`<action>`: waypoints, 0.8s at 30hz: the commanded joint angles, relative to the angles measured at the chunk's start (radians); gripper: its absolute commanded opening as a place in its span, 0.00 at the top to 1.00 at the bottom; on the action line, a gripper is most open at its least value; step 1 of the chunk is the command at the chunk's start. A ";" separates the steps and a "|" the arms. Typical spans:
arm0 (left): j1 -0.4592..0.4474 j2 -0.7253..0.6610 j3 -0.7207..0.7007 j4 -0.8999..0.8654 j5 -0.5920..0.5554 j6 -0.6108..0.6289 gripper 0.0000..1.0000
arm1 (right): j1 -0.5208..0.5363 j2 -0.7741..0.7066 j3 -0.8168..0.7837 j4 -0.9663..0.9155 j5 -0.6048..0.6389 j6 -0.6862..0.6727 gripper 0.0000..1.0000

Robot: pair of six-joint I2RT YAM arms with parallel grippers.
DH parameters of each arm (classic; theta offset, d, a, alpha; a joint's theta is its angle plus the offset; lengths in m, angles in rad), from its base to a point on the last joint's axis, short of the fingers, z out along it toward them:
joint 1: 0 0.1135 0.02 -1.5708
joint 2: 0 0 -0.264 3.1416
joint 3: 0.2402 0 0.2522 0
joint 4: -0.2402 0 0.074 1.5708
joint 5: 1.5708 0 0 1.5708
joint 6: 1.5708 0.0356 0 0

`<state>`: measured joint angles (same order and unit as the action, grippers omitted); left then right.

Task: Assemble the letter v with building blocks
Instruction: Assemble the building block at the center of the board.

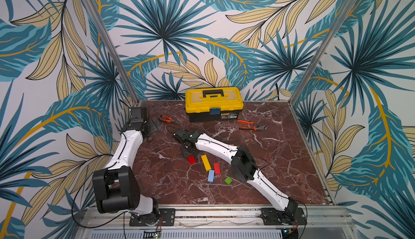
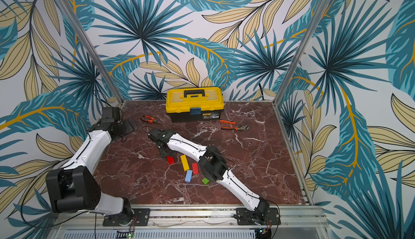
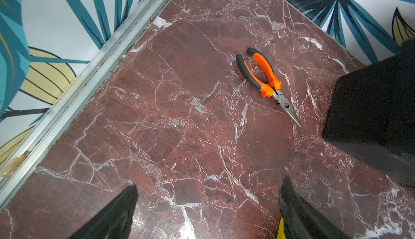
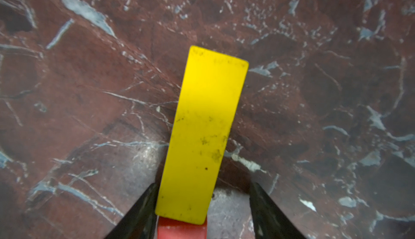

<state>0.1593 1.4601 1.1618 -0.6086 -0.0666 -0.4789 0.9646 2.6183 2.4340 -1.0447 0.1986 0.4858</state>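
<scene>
Five building blocks show in both top views: a red one (image 1: 191, 159), a yellow bar (image 1: 206, 163), a second red one (image 1: 216, 168), a light-blue one (image 1: 211, 176) and a green cube (image 1: 228, 180). My right gripper (image 1: 187, 152) points down just behind the left red block. In the right wrist view another yellow bar (image 4: 206, 132) lies on the table between its fingers, with a red block (image 4: 182, 231) at the bar's near end. One finger touches the bar; a gap separates the other, so the right gripper (image 4: 204, 185) is open. My left gripper (image 3: 210, 181) is open and empty at the back left (image 1: 155, 126).
A yellow toolbox (image 1: 214, 103) stands at the back centre. Orange-handled needle-nose pliers (image 1: 167, 119) (image 3: 267, 80) lie to its left, near my left gripper. Another pair of orange pliers (image 1: 251, 125) lies to its right. Metal frame posts and walls close in the table.
</scene>
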 commanded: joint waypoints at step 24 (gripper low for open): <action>0.020 0.006 -0.008 0.020 0.001 0.011 0.01 | 0.020 -0.326 -0.380 0.136 0.087 -0.060 0.30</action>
<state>0.1650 1.4616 1.1618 -0.6086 -0.0662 -0.4789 0.9817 2.3161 2.1052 -0.8822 0.2531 0.4217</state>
